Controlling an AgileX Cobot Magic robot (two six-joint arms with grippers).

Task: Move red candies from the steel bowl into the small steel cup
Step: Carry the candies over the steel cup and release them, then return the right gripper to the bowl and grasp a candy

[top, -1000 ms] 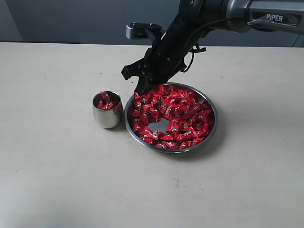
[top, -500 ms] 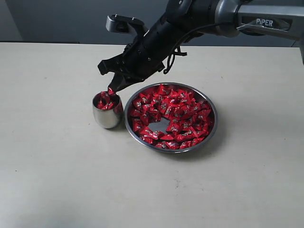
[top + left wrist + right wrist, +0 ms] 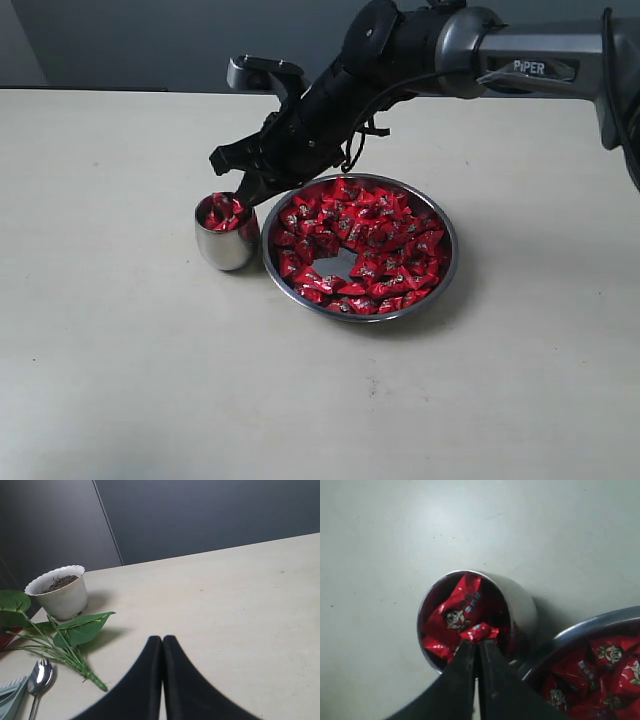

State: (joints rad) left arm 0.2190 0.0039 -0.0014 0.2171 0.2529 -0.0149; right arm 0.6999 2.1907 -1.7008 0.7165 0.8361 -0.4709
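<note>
Red candies [image 3: 372, 238] in shiny foil heap the steel bowl [image 3: 452, 262], leaving one bare patch of metal just toward 7 o'clock from its centre. The small steel cup [image 3: 226, 255] stands at the bowl's 9 o'clock. Its wall touches or all but touches the bowl's rim, which keeps each carry short. It already holds several wrapped pieces, up to about its rim.

The right arm reaches in from 2 o'clock across the bowl's far edge. The right gripper [image 3: 240, 197] hangs tip-down over the cup's mouth, by my reading so that a released sweet drops inside rather than onto the table [image 3: 120, 380]. The wrist camera shows its jaws pressed nearly together, pinching a single candy [image 3: 479, 631] by its crimped wrapper. That candy sits over the opening, toward the side nearer the bowl, just above or touching those already in. The fingertips look clear of the cup's rim. I judge the step to be the drop, for which the jaws need only part.

The left gripper [image 3: 162, 645] idles elsewhere above bare tabletop, jaws pressed together on nothing. A plant pot [image 3: 60, 592], a leafy sprig [image 3: 82, 625] and a spoon [image 3: 40, 672] lie nearby.
</note>
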